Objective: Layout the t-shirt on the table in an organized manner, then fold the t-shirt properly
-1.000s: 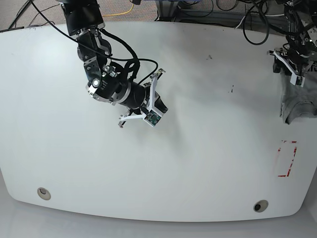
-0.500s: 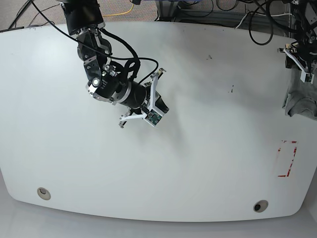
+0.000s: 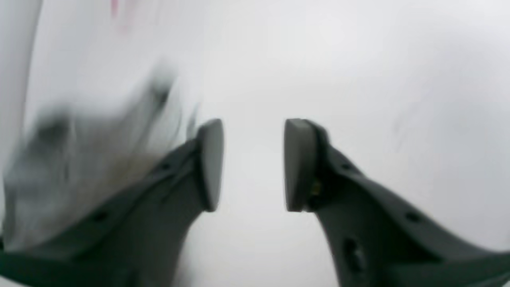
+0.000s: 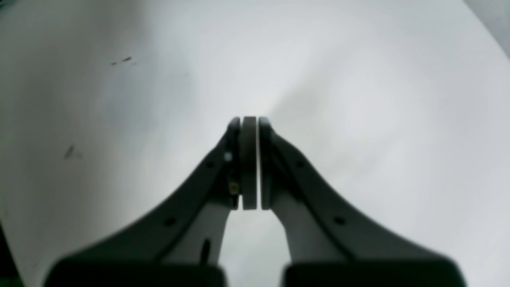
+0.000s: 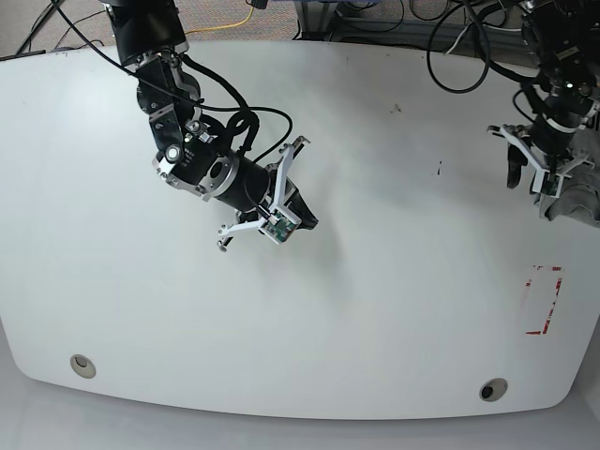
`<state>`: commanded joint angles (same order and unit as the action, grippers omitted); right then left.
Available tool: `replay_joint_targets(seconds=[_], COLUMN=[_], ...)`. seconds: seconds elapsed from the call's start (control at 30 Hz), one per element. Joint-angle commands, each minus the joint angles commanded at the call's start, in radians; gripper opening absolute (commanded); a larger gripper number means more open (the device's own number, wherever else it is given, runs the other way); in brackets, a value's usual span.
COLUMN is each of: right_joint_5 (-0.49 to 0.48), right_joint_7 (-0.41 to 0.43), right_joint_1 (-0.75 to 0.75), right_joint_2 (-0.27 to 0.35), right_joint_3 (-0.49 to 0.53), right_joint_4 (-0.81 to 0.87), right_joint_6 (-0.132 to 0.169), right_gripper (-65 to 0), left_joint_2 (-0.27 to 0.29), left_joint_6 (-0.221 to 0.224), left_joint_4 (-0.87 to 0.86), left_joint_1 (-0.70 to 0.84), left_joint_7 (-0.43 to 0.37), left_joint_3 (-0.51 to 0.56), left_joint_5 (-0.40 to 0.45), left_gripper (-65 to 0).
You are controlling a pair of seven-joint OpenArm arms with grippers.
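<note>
The left gripper (image 3: 253,163) has its jaws apart with nothing between them. The right gripper (image 4: 250,159) has its jaws pressed together, holding nothing, above the white counter (image 5: 375,309). The grey t-shirt (image 5: 574,199) lies bunched at the counter's edge, just beside the left gripper.

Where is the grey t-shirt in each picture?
Base view: the t-shirt is bunched at the table's far right edge, beside the left gripper.
Left wrist view: a blurry grey heap at the left, beside the open left gripper.
Right wrist view: not in it; only bare table beyond the shut right gripper.
Shared landmark: the red tape, a faint pink blur in the left wrist view.
</note>
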<state>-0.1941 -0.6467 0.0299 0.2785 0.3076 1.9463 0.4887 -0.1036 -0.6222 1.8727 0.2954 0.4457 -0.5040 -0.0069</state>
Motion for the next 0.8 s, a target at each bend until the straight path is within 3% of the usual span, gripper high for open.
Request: replay_joint_targets(seconds=[0.13,0.23,0.3,0.5,0.63,0.8], right_joint_5=[0.138,0.176,0.166,0.141,0.097,0.037], right_joint_7=[0.087,0.130,0.150,0.173,0.147,0.132], right_joint_1=[-0.086,-0.173,-0.221,-0.376,-0.459,-0.574], right_joint_2=[0.006,0.006,0.006,0.005,0.000,0.008], right_joint_3=[-0.003,-0.060,-0.112,-0.276,-0.331,-0.402], right_joint_4=[0.006,0.015,0.018,0.057,0.074,0.080], right_joint_6=[-0.008,-0.006,-0.002,0.064,0.104,0.127], right_gripper=[-64.4,-64.4,-64.4,-64.4,-64.4,-64.4], left_joint_2=[0.054,0.066,0.068,0.069,0.072,0.072], left_joint_6=[0.000,-0.002,-0.002,-0.002,-0.002,-0.002], left_joint_4=[0.008,0.043,0.061,0.130,0.141,0.146], left_joint_1=[0.052,0.094,0.120,0.292,0.382,0.489], left_joint_7=[-0.101,-0.118,-0.117,-0.117,-0.117,-0.117], left_joint_3=[0.054,0.054,0.054,0.041,0.014,-0.003], left_joint_5=[0.060,0.063,0.063,0.061,0.060,0.060], left_gripper=[-53.2,-55.4,-56.1,-56.3,-56.3,-56.3])
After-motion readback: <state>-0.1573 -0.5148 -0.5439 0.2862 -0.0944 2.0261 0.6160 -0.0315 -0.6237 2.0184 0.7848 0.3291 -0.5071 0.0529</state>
